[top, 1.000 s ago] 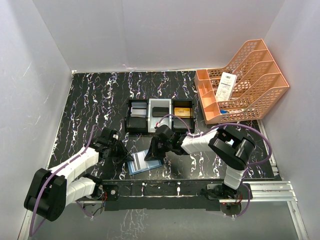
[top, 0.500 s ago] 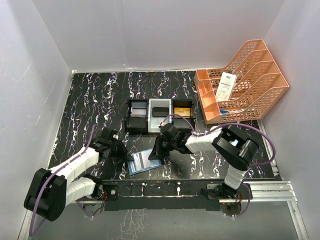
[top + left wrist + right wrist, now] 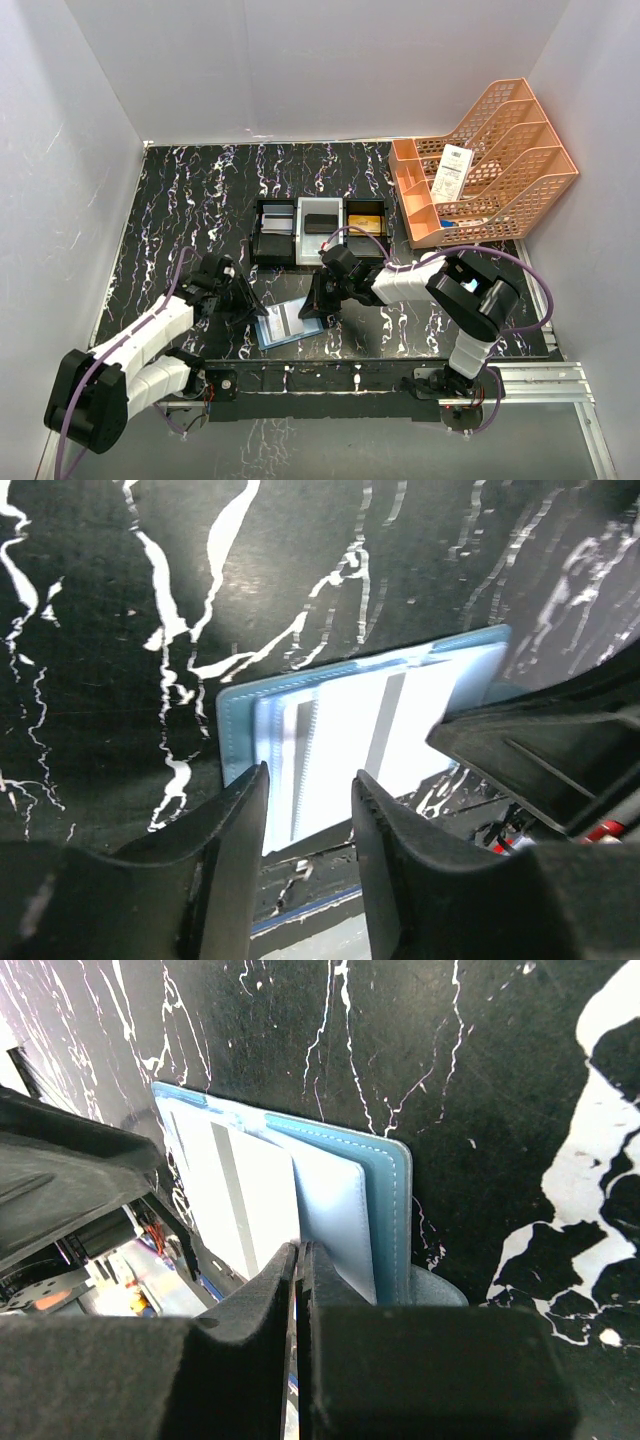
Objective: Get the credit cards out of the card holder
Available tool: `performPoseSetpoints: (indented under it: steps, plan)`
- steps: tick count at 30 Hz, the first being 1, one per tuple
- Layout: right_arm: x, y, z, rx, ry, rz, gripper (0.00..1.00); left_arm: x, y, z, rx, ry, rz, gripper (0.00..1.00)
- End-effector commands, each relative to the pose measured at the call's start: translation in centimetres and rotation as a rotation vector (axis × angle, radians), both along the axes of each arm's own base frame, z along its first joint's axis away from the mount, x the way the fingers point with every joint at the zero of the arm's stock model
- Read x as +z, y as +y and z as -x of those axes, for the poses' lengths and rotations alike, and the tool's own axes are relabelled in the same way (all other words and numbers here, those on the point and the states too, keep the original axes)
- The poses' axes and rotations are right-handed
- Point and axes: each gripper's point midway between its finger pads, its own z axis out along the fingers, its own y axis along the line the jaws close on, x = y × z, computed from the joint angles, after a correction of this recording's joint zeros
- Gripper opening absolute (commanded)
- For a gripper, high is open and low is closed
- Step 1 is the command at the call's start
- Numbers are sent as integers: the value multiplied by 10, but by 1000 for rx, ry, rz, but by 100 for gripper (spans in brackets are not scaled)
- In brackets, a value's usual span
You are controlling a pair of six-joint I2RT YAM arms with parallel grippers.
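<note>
The teal card holder (image 3: 277, 326) lies open near the table's front edge, a pale credit card (image 3: 235, 1195) with a grey stripe showing in its pocket (image 3: 340, 735). My right gripper (image 3: 302, 1248) is shut on that card's right edge, at the holder's right side (image 3: 316, 306). My left gripper (image 3: 310, 775) stands open over the holder's left end (image 3: 248, 305), with nothing between its fingers. Three more cards lie in the tray: greyish (image 3: 277, 222), black (image 3: 321, 222) and gold (image 3: 366, 223).
The black-and-white three-compartment tray (image 3: 256, 232) stands just behind the grippers. An orange file rack (image 3: 500, 170) with a white barcoded slip (image 3: 453, 172) fills the back right corner. The arms' base rail (image 3: 330, 378) runs close in front of the holder.
My left gripper has opened and let go of the holder's left end. The right gripper, still shut, has shifted a little to the right, with the pale card drawn that way.
</note>
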Motion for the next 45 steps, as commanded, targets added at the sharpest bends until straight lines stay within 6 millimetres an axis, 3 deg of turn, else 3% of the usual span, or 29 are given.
performPoseSetpoints:
  steps: [1,7,13,19,25,34,35,45]
  plan:
    - [8,7,-7,7,-29,-18,0,30,-8,-10,-37,-73,33,40]
    - [9,8,-6,4,-28,-30,0,48,-44,-15,-161,-108,193,43]
    - [9,8,-7,-4,-29,-40,1,35,-64,-6,-261,-63,178,36]
    - [11,7,-5,-5,-30,-53,3,-2,-41,7,-222,48,12,20]
    - [14,10,-3,6,-31,-83,7,-21,-27,21,-199,98,-39,15]
    - [35,26,1,31,-23,-230,19,-24,-23,26,-199,103,-51,13]
    - [26,26,1,29,-6,-212,19,-25,-24,26,-201,104,-51,13]
    - [16,17,0,5,-11,-144,3,-24,-22,26,-200,98,-54,13]
